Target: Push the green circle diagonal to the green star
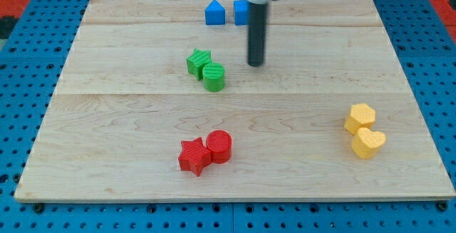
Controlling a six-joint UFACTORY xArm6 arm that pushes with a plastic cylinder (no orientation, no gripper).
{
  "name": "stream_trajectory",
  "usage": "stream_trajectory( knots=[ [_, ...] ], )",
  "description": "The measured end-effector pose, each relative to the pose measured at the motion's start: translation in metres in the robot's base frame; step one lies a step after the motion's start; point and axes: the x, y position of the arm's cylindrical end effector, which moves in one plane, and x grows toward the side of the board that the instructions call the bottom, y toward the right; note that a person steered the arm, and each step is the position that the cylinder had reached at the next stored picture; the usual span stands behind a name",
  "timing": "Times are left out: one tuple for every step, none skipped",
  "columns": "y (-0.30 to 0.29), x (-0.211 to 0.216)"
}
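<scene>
The green circle (214,77) sits on the wooden board, touching the lower right of the green star (199,62), a little above the board's middle. My tip (256,64) is the lower end of the dark rod, to the right of the green circle and slightly higher in the view, apart from it by about a block's width.
A blue house-shaped block (215,13) and a blue block (241,12), partly hidden behind the rod, lie near the view's top. A red star (193,155) and a red circle (219,146) touch at the bottom. A yellow hexagon (360,117) and a yellow heart (368,143) are at right.
</scene>
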Motion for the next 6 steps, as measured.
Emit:
stream_trajectory(
  knots=[
    [-0.051, 0.027],
    [-0.114, 0.023],
    [-0.143, 0.012],
    [-0.173, 0.033],
    [-0.206, 0.029],
    [-0.234, -0.05]
  ],
)
